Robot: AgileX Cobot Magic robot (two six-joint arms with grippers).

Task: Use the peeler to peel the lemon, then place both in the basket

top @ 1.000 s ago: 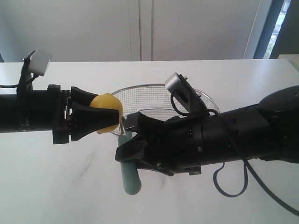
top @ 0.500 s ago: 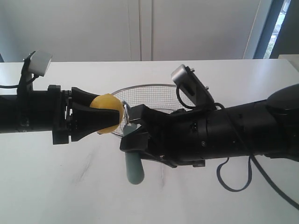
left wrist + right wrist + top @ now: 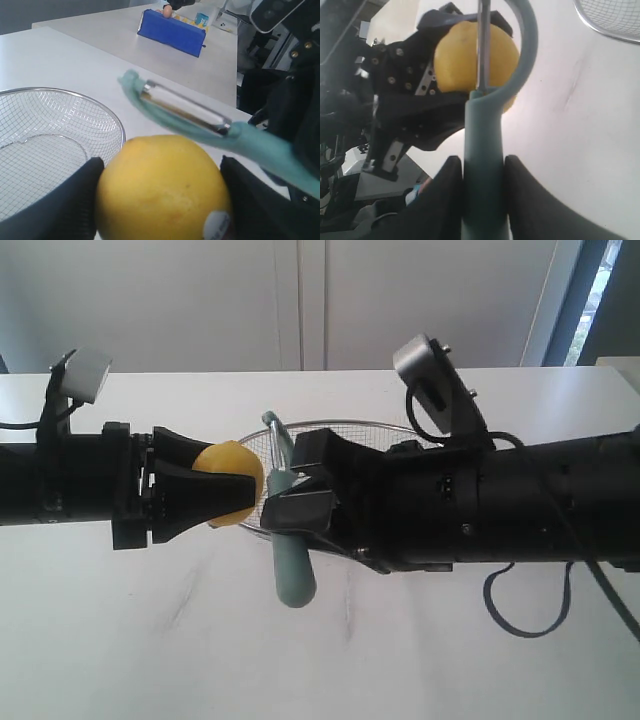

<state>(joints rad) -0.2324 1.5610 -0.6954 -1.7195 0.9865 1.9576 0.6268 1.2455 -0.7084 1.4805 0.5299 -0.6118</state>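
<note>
Teal peeler point(image 3: 293, 575) beside lemon point(image 3: 228, 470) edge

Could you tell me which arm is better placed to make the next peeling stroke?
Right: its gripper holds the peeler, blade beside the lemon, which the left gripper only clamps.

The right fingers point(image 3: 312, 510), clamped on the peeler point(image 3: 292, 565), have risen, carrying it upward. Its looped head, a second ago low by the underside of the lemon point(image 3: 232, 480) just past the tips of the left fingers point(image 3: 190, 502), now stands above the right fingers, beside the lemon's top. The handle's end hangs higher off the surface point(image 3: 150, 640). The right arm's wrist camera point(image 3: 432, 380) has lifted too.
</note>
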